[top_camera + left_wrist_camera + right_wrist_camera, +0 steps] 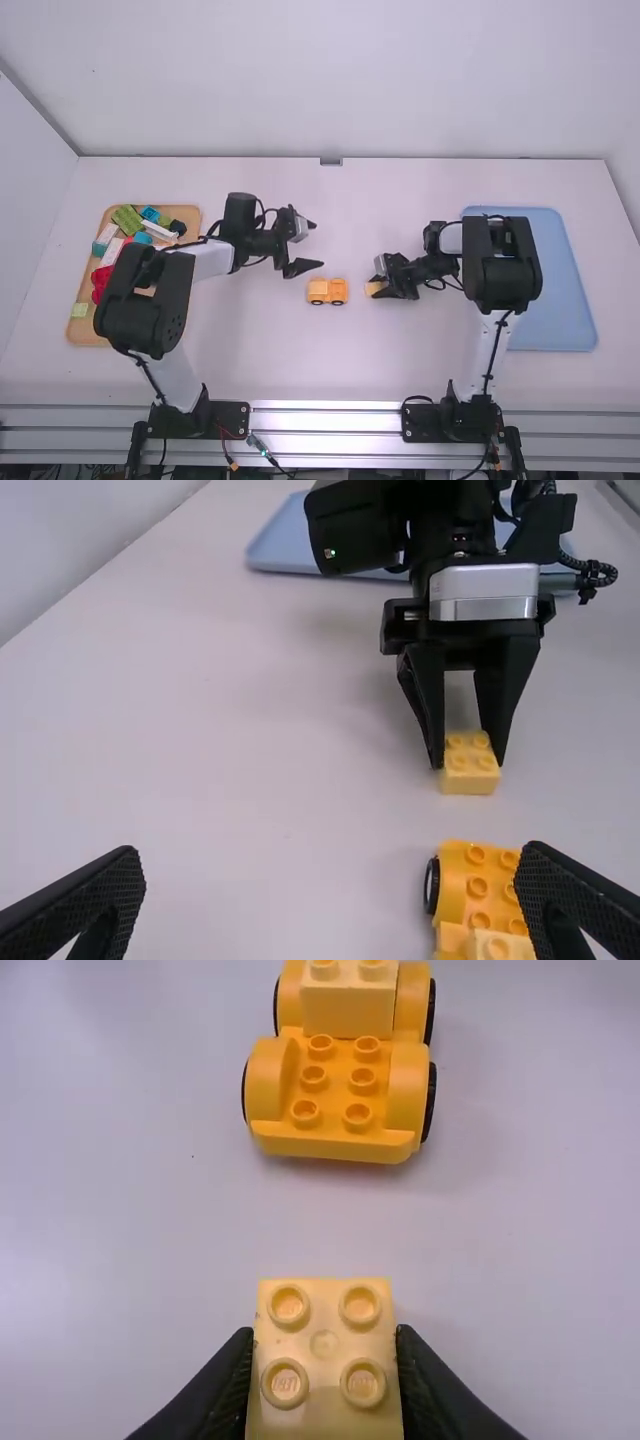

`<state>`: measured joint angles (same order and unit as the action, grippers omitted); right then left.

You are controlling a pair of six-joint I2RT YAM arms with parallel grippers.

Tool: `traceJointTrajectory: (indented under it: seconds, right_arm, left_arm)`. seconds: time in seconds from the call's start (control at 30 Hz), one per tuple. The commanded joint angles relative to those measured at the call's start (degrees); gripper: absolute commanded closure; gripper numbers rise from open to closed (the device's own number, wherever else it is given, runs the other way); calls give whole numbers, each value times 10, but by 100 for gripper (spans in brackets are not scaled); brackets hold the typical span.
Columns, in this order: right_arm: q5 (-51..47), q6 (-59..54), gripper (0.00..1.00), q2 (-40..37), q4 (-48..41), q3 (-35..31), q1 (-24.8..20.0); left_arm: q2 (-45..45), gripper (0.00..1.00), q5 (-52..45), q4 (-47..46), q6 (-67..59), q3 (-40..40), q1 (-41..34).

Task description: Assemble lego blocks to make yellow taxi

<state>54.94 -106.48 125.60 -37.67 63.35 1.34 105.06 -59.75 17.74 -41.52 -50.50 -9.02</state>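
The white desk (250, 360) carries a wooden tray (86, 337) of mixed blocks on the left and a blue tray (562, 325) on the right. We judge our taxi partly built: the wheeled base (335, 1145) has one pale yellow block (348, 1014) mounted, with studs still bare. Our right tool (468, 763) pinches a loose yellow block (323, 1344) near the base, probably our next piece. Our left tool (316, 245) is spread wide, holding nothing.
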Motion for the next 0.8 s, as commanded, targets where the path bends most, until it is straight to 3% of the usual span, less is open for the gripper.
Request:
traceJointTrajectory:
  seconds: [0.0, 0.13, 0.37, 0.53, 0.6, 0.63, 0.77]
  right_arm:
    - [23, 2, 67, 9, -3, -4, 2]
    - [44, 3, 67, 8, -5, -2, 2]
    - [49, 2, 63, 8, -99, 47, 5]
    - [48, 6, 67, 8, -144, 88, 24]
    - [39, 11, 60, 8, -144, 92, 30]
    - [33, 21, 43, 8, -140, 94, 35]
    - [32, 20, 37, 8, -140, 88, 44]
  left_arm:
    - [5, 1, -12, -10, 2, -6, 0]
    - [5, 1, -29, -37, 1, -6, 0]
    - [5, 1, -35, -115, -95, -2, -11]
    - [5, 1, 44, -59, -47, 38, -35]
    - [5, 1, 41, -30, -38, 53, -35]
    - [5, 1, 30, 9, -27, 69, -34]
    - [5, 1, 29, 116, 25, 110, -31]
